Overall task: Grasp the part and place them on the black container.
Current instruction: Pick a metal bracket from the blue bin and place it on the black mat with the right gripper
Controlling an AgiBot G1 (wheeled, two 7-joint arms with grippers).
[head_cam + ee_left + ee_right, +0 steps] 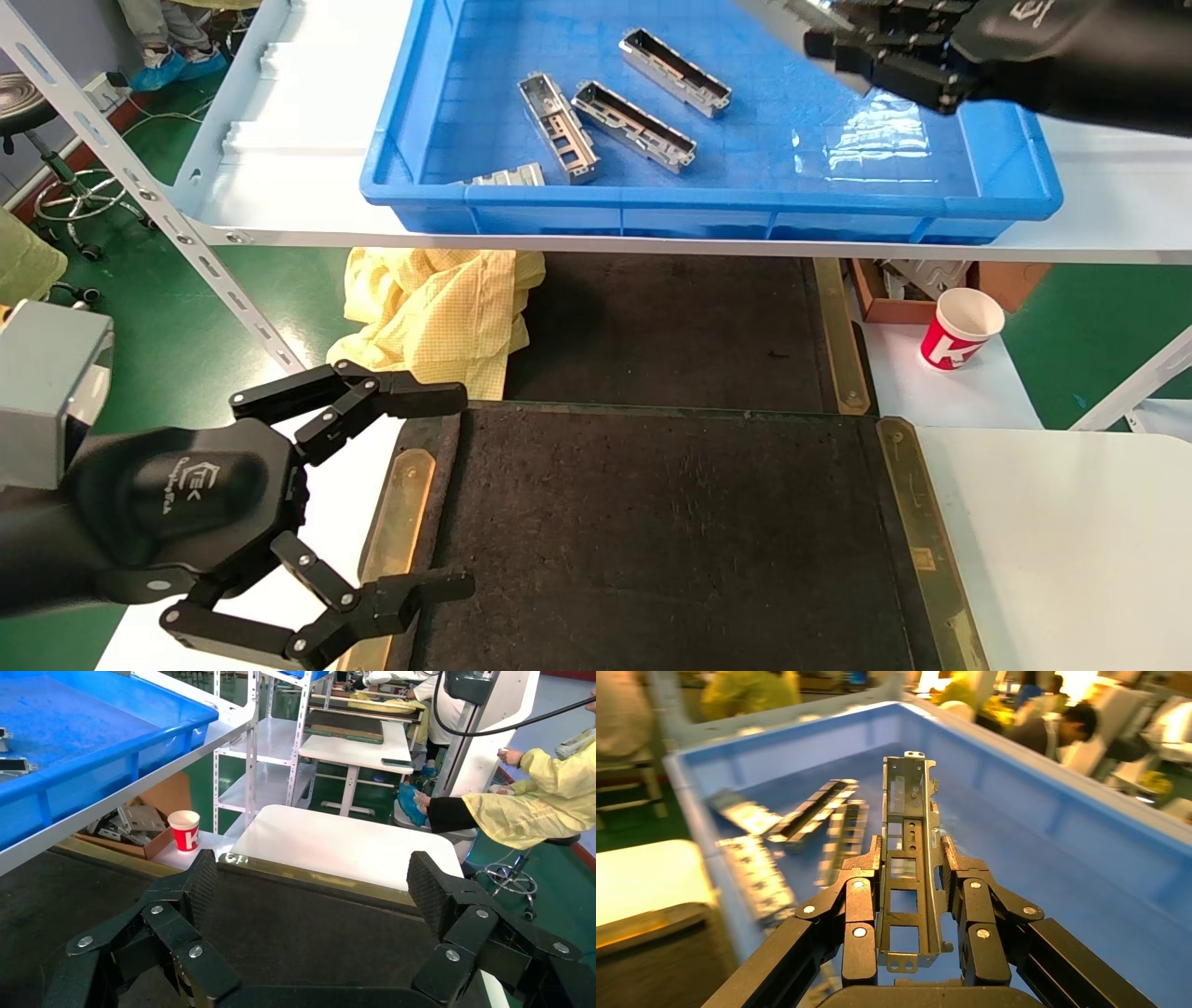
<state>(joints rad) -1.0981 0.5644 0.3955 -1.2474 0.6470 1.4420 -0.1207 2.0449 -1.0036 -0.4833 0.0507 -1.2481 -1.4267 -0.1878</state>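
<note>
My right gripper point(910, 857) is shut on one part point(909, 811), a slim silvery channel with cut-outs, held lengthwise between the fingers. It hangs above the right rear of the blue bin point(1024, 177); in the head view the right gripper point(829, 42) is at the top right. Several more parts lie in the bin, such as one point(675, 73), a second point(633, 126) and a third point(557, 126). The black container point(670, 540) lies in front, with brass strips along its sides. My left gripper point(464, 492) stands open and holds nothing over the container's left edge, also seen in its wrist view point(313, 881).
The bin sits on a white shelf point(298, 186) raised above a second dark tray point(670, 326). A yellow cloth point(438, 308) lies below the shelf at left. A red-and-white paper cup point(959, 328) and a cardboard box point(875, 289) stand at right. A white table point(1071, 522) adjoins the container.
</note>
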